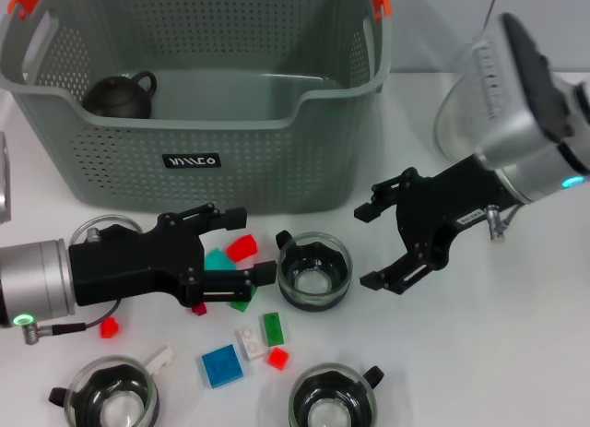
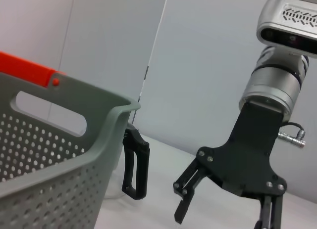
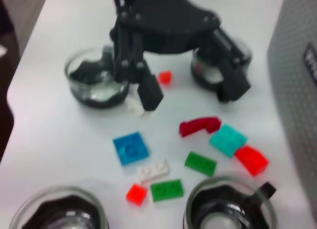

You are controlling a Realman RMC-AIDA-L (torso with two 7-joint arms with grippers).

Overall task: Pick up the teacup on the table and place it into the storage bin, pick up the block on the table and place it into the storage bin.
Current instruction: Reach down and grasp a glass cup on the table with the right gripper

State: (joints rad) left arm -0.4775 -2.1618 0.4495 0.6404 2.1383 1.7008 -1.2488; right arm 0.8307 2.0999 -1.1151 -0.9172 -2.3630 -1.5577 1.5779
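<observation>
White tabletop (image 1: 516, 353), plain pale wall (image 2: 208, 51) behind it in the left wrist view. Storage bin (image 1: 198, 104) sits at the far side of the table, orange clips on its handles, black label on the front; a dark teapot-like vessel (image 1: 120, 95) already lies inside, near the bin's left end. Left gripper (image 1: 244, 247) hangs low over the scattered blocks just in front of the bin, fingers spread apart, nothing between them — a red block (image 1: 241, 247) and a teal block (image 1: 218, 260) lie right under its tips. Right gripper (image 1: 383, 243) is also spread wide, hovering beside the middle glass teacup (image 1: 314, 271) (on its right side, not touching it). Two more glass teacups (image 1: 332, 399) stand along the near edge, one (image 1: 111, 401) at the left. Loose blocks between them: blue block (image 1: 222, 365), white block (image 1: 250, 342), green block (image 1: 273, 328), small red block (image 1: 277, 358) — all on the table, none in the bin.
</observation>
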